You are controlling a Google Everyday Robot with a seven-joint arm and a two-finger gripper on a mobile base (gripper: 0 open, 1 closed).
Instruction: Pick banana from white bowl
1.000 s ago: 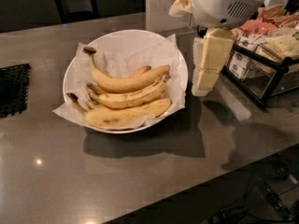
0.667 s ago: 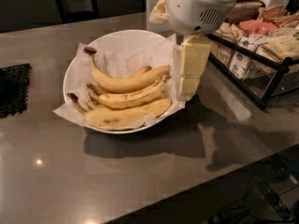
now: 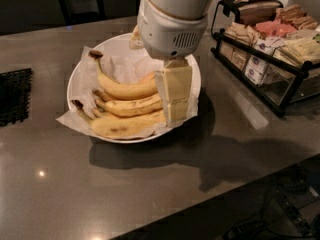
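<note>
My tool (image 3: 176, 115) hangs at the right ends of three bananas (image 3: 125, 126) in the white bowl (image 3: 114, 39). It is open. Before, it was outside the bowl.

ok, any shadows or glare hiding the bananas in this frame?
Camera view: the bananas in the white bowl are evenly lit, with no glare on them. The hand hangs over the bowl's right side and hides their right ends. A dark shadow falls on the table right of and below the bowl, not on the fruit. One small glint sits lower left on the table.
</note>
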